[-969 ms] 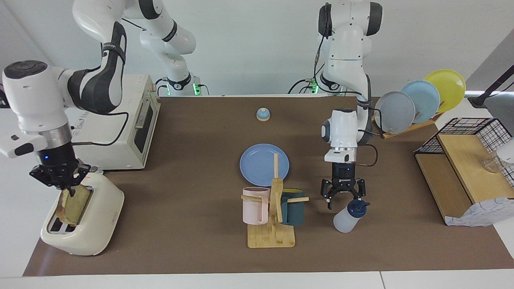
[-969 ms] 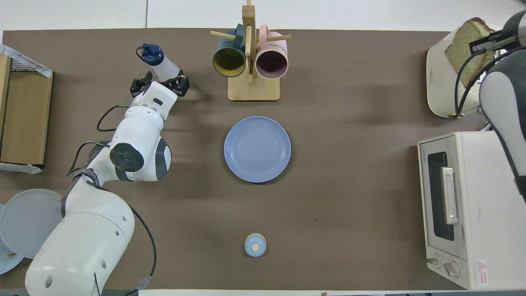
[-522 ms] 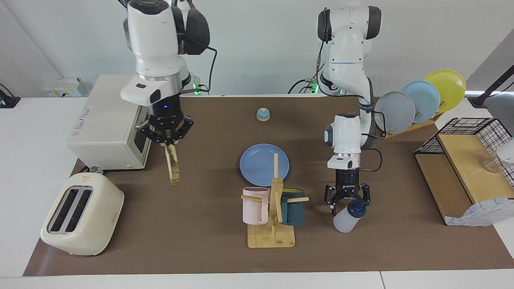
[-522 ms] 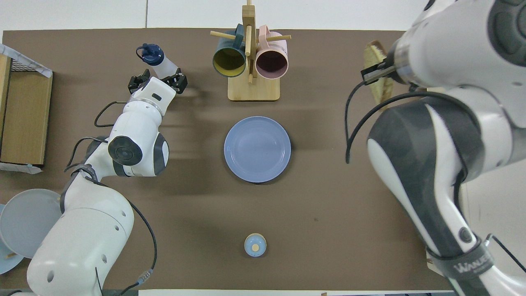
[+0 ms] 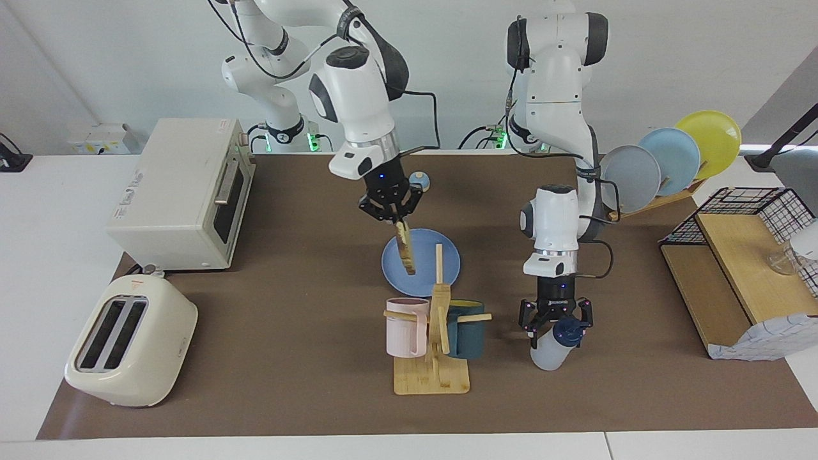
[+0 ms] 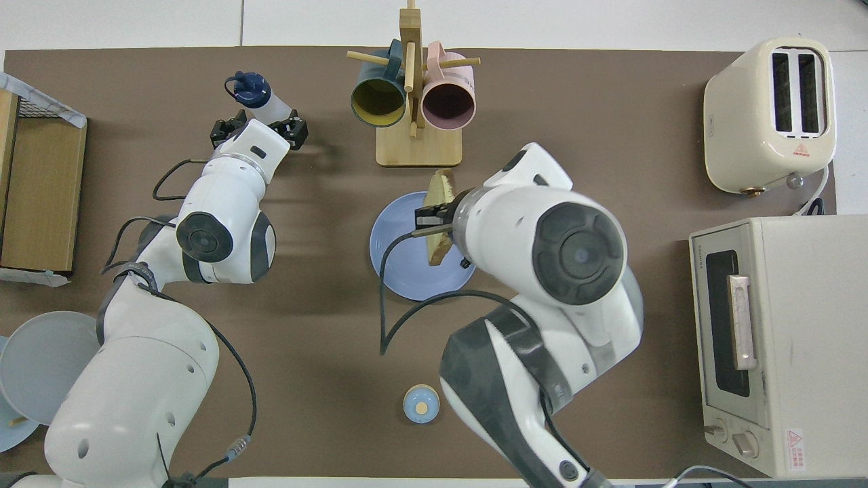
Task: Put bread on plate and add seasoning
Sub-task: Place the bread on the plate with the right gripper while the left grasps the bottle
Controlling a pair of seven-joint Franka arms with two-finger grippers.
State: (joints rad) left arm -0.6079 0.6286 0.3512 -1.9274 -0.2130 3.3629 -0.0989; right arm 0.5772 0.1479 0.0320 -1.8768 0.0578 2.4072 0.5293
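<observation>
Facing view, working across the frame from the right arm's end of the table.

1. Toaster (image 5: 131, 342), lower corner of the frame: both slots now empty. A second ago the slice was only just lifting out of it.
2. Right gripper (image 5: 395, 220), upper centre of the frame: fingertips closed on the top edge of the bread (image 5: 405, 252). The slice hangs upright and edge-on. In one second the arm has carried it from the toaster, across the table, to a position over the plate (image 5: 447, 255), which lies at frame centre. The lower crust is well clear of the plate.
3. Mug stand (image 5: 433, 345), lower centre: unmoved, just below the plate in the frame. Its upright post stands close to the hanging slice.
4. Left gripper (image 5: 556, 327), lower centre toward the left arm's end: fingers open, one either side of the dark cap of the seasoning (image 5: 548, 350). It is still at cap level and grips nothing yet. The bottle stands slightly tilted on the table.

Assessment: transport of the bread is essentially done. The slice still has to be laid flat and released. The seasoning pick-up is prepared but not started, so roughly half the task remains.
</observation>
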